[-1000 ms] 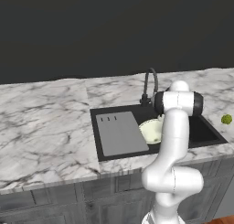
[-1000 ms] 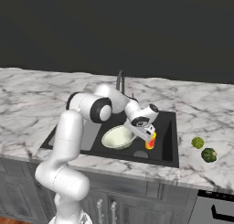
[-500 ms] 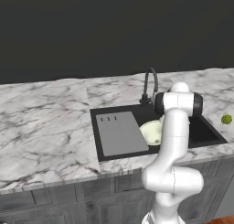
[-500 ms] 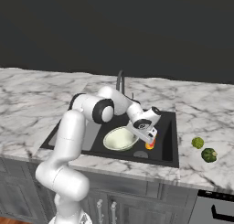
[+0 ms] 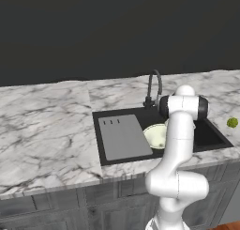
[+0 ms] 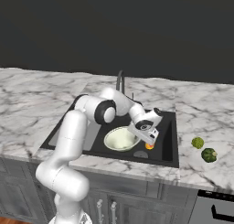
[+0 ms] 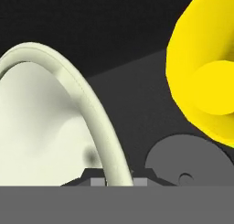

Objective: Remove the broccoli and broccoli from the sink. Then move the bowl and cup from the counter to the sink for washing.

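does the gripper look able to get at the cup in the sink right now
Not right now. The gripper hangs low in the sink closed on the bowl's rim, not over the yellow cup, which stands beside the bowl, not under it, and nothing lies between them.

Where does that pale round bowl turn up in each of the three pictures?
Left base view: the bowl sits in the sink, partly behind the white arm.
Right base view: centre, in the basin beside the tool.
Hand view: left side, rim close up.
Shared landmark: the yellow cup right of the bowl in the hand and right base views.
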